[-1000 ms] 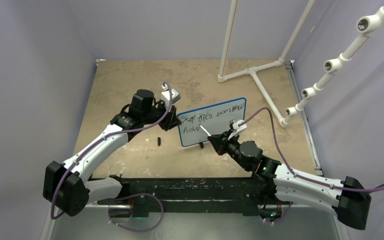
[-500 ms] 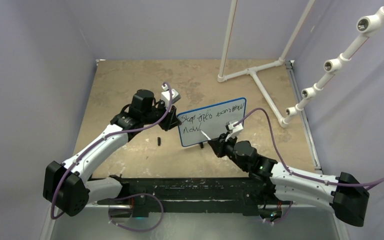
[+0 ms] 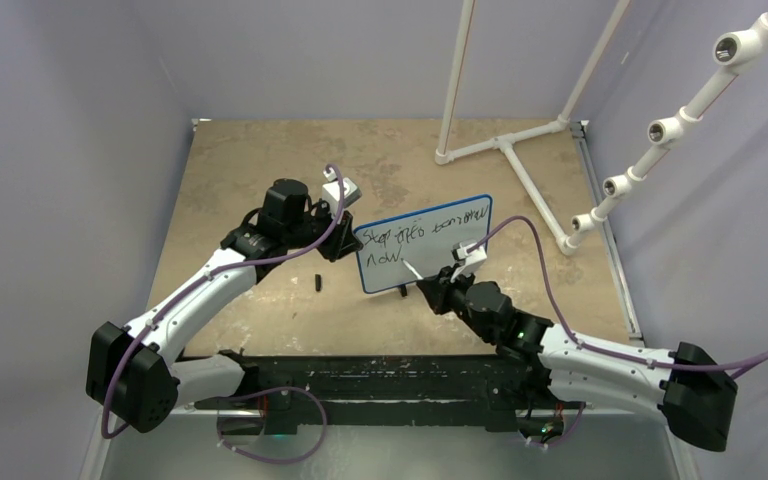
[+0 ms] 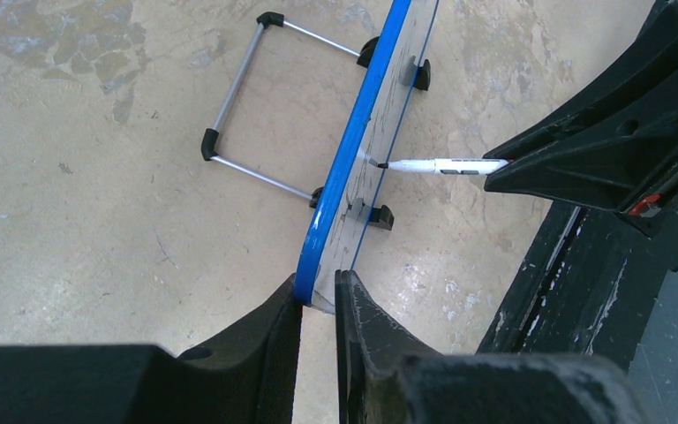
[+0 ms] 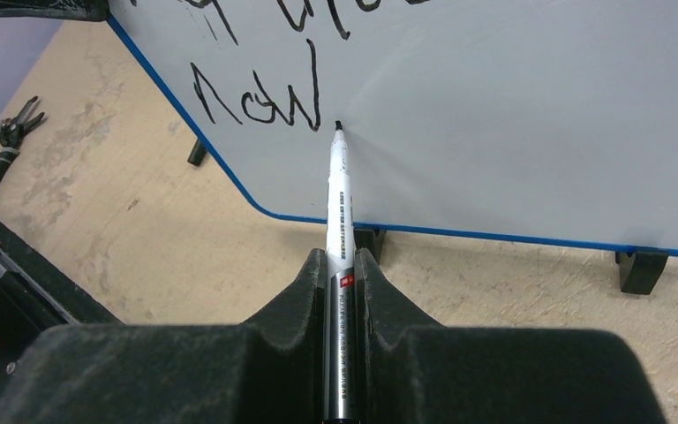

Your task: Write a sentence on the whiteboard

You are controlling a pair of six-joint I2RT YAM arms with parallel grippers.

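The whiteboard, white with a thin blue rim, stands upright mid-table on small black feet. A black handwritten sentence runs in two lines across it; the second line reads "Now". My left gripper is shut on the board's left edge. My right gripper is shut on a white marker. The marker's black tip touches the board just right of "Now". From above, the marker points up-left from the right gripper.
A small black cap lies on the table left of the board. A white pipe frame stands at the back right, with a pipe rack further right. Pliers lie near the black front rail.
The right arm has moved down and turned slightly, bringing the marker tip against the board after "Now". The left arm and the board have not moved.
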